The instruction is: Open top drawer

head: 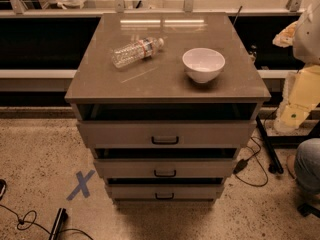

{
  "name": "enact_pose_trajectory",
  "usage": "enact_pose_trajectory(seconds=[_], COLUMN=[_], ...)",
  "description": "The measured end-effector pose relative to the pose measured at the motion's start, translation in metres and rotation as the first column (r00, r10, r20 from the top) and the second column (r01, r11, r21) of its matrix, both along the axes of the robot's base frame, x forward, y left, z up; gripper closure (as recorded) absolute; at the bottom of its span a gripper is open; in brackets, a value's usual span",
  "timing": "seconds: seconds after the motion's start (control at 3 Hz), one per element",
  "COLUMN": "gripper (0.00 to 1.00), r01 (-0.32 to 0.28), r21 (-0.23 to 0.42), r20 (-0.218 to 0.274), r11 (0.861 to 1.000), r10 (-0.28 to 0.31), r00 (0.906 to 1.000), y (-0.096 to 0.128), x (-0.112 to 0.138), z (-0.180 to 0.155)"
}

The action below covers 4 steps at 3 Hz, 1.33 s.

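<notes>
The grey-taupe cabinet (167, 84) stands in the middle of the camera view. The top drawer (200, 133) is its widest front panel, just under the countertop, with a small black pull handle (165, 140) at its centre. A dark gap shows between the countertop and the drawer's upper edge. Two narrower drawer fronts (200, 168) (200, 191) sit below it, each with a like handle. My gripper is in view at the right edge.
A clear plastic bottle (136, 51) lies on its side on the countertop, and a white bowl (203, 64) stands right of it. A blue tape X (81, 185) marks the floor at left. Cables (252, 166) and a person's knee (307, 164) are at right.
</notes>
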<state>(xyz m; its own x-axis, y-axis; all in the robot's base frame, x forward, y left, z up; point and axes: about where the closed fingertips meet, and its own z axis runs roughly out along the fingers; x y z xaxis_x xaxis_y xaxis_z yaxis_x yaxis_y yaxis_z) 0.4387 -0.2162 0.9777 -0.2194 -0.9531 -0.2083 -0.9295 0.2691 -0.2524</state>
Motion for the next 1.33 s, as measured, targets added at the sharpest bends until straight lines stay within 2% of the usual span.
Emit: enact_pose_trajectory(seconds=[0.33,0.67,1.0,1.33], gripper=[0.00,0.00,0.00,0.00], r01=[0.000,-0.016,-0.076,-0.112], r21=[0.000,0.021,0.057,0.033], r20=[0.000,0.047,0.101,0.126], r11=[1.000,1.000,0.995,0.993], r10=[0.000,0.015,0.070,0.107], r00=[1.0000,0.9988,0.9924,0.9862], y=[0.000,-0.001,-0.004,-0.015], x=[0.000,0.004,-0.008,-0.011], z=[0.000,-0.013,-0.054,-0.080])
